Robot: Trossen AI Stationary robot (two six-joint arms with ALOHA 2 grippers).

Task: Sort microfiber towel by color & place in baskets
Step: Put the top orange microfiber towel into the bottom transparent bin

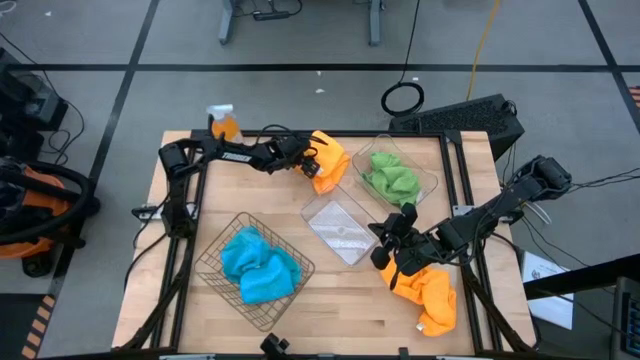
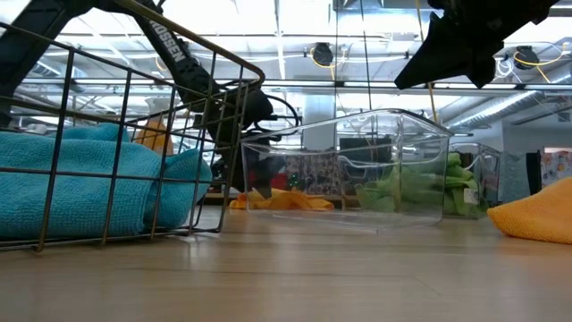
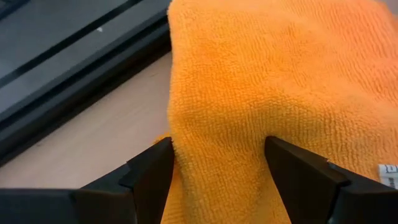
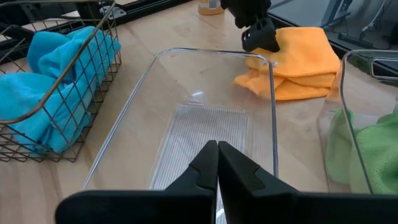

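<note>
Fuzzy orange microfiber towel [image 3: 273, 81] fills the left wrist view, its looped nap bulging up between the two dark fingers [image 3: 152, 177] of the left tool [image 1: 310, 158], which stand apart with the folded cloth pressed in the gap. From above, that towel sits at the far edge of the wooden tabletop [image 1: 180, 260], just beside the clear tub [image 1: 425, 180] holding the crumpled green towels [image 1: 390, 176].

Closer in, the wire-mesh basket [image 1: 215, 265] has the two bright blue towels [image 1: 258, 265] bunched inside, soft teal folds behind thin dark bars. Between it and the right arm sits a second clear plastic tub [image 4: 155, 81], rectangular with rounded corners and a ribbed bottom.

Right tool [image 1: 392, 245] hangs above that tub's near end, fingers pinched fully together, gripping nothing. Another orange towel [image 1: 428, 295] lies rumpled on the tabletop just past it. An orange spray bottle [image 1: 224, 122] stands at the far left corner.
</note>
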